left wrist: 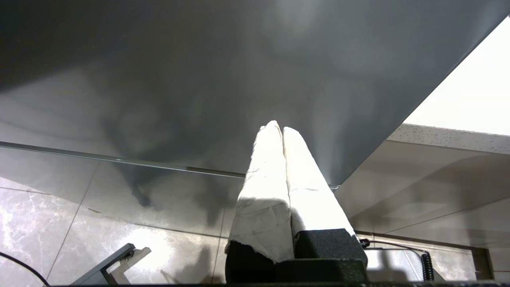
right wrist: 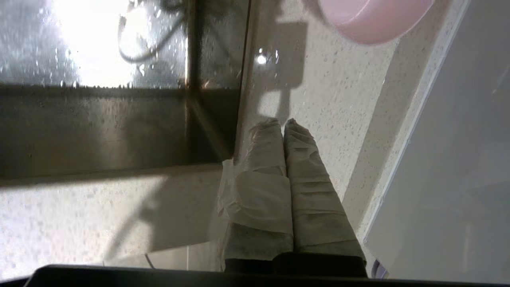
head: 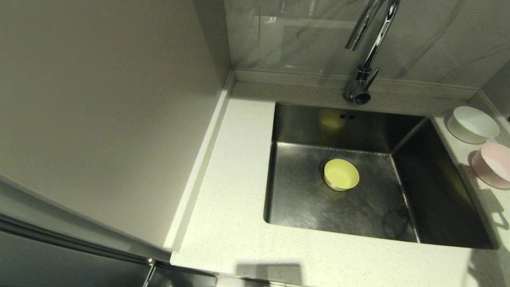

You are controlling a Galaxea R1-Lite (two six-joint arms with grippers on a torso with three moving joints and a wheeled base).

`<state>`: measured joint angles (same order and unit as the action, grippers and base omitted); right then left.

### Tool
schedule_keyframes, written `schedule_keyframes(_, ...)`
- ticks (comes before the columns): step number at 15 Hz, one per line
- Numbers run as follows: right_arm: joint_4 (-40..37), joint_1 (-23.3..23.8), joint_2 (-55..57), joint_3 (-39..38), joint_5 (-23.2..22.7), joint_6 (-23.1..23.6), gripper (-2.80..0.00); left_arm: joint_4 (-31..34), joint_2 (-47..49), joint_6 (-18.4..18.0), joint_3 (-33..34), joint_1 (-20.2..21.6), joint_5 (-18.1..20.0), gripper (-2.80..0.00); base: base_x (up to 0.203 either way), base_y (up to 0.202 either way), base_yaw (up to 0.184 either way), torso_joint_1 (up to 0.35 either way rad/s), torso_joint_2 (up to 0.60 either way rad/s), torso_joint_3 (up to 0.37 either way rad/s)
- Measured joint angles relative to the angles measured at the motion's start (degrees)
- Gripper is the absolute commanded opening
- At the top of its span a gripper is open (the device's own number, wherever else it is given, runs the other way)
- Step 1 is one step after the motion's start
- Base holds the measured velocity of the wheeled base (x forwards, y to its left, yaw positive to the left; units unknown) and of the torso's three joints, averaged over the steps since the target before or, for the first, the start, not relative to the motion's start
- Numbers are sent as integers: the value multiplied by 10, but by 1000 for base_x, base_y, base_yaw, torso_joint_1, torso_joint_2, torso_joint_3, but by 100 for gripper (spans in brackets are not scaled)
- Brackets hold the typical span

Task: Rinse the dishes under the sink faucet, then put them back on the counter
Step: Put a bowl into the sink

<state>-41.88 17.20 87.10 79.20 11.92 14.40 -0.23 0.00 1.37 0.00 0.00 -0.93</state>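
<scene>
Both my jaws are closed and empty. The yellow bowl (head: pixel 341 174) covers the sink (head: pixel 438 191) drain; water could pool. Pink bowl (right wrist: pixel 374 18) at my right's twelve o'clock could get knocked.

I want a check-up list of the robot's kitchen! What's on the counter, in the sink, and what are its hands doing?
Surface: white speckled counter around a steel sink.
Job's things: yellow-green bowl in the sink over the drain; white bowl and pink bowl on the counter to the right; no water visibly running from the faucet.
Clutter: nothing seen.
Grippers: left gripper shut, empty, beside a grey panel; right gripper shut, empty, over the counter near the pink bowl.
Cables: coiled cable near the floor.
Surroundings: marble-look wall.
</scene>
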Motion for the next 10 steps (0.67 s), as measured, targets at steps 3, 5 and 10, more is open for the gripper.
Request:
schedule_keyframes(3,-1,-3,39,47,-4,-40,-280,0,0,0,0,0,0,-280,0,0,0,0,0,0)
schedule_keyframes(5,-1,-4,69,72,-4,-53,0,0,0,0,0,0,0,-280,0,0,0,0,0,0)
schedule_keyframes(10,3,-4,128,128,-5,-55,0,0,0,0,0,0,0,-280,0,0,0,0,0,0)
